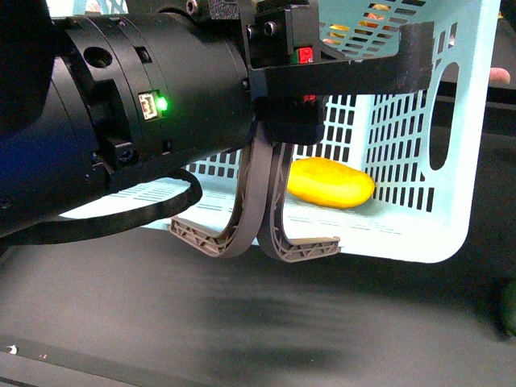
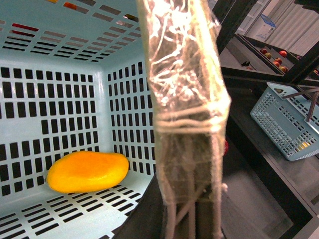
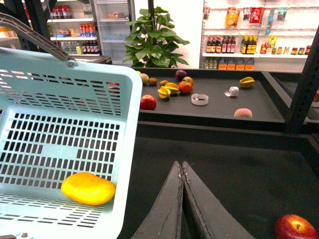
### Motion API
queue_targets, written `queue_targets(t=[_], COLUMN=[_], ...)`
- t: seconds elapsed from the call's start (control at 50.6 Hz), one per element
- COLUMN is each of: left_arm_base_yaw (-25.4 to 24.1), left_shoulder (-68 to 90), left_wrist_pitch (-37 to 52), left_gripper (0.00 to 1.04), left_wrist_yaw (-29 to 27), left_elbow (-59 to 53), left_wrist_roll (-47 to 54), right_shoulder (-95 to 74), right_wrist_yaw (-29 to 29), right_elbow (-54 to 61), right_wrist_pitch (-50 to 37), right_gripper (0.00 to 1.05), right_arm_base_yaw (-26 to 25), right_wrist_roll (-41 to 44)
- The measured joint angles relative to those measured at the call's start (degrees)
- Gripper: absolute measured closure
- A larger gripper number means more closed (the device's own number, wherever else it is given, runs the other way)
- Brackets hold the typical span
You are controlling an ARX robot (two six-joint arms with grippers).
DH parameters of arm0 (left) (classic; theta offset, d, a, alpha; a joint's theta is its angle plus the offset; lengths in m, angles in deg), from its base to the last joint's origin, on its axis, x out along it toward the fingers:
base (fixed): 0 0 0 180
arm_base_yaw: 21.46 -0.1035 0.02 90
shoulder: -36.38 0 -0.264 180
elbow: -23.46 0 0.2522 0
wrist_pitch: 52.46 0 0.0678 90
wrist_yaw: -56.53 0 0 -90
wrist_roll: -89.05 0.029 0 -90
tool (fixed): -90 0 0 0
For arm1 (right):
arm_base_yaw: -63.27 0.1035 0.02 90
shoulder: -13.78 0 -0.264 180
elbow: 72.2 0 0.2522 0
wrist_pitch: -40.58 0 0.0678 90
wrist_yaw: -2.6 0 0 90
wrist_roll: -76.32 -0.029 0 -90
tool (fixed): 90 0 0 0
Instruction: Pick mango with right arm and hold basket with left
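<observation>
Bulk from the left arm (image 1: 121, 121) blocks the left and top of the front view, and the left pincer (image 1: 403, 63) reaches across the lower edge of the basket (image 1: 472, 121). Whether it is clamped on that edge cannot be told. The basket lies tipped with its mouth toward the camera. The pincer's two fingers (image 1: 270, 218) hang side by side over the lower rim, just in front of the mango's left end. The mango (image 1: 330, 183) rests inside on the low wall, close to the slotted floor standing behind it, with bare plastic to its right. Open dark counter (image 1: 242, 322) stretches in front of the rim. In the left wrist view a finger (image 2: 184, 99) wrapped in clear film stands mid-picture beside the basket's inner corner. The mango lies low in that corner, apart from the finger, and the pincer's state is hidden here too. A second basket (image 2: 289, 129) sits on a shelf well off to the side. In the right wrist view the right pincer (image 3: 182, 163) has its tips pressed together on nothing, above bare counter. It is outside the basket's curved rim, and the mango is near that rim inside. A red apple (image 3: 296, 226) lies near the picture's lower corner, well apart from the basket.
</observation>
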Motion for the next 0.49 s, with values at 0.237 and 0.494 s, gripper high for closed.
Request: queue_targets(t=[0.237, 0.494], left_arm_base_yaw=[0.0, 0.0], left_shoulder=[0.0, 0.0], left_wrist_pitch=[0.0, 0.0], left_gripper=[0.97, 0.97], left_wrist_yaw=[0.0, 0.0], left_elbow=[0.0, 0.0], left_wrist_roll=[0.0, 0.0], right_shoulder=[0.0, 0.0], right_wrist_yaw=[0.0, 0.0], right_elbow=[0.0, 0.0], right_wrist_pitch=[0.0, 0.0], right_gripper=[1.03, 1.03], right_arm_base_yaw=[0.0, 0.0], right_wrist_roll=[0.0, 0.0])
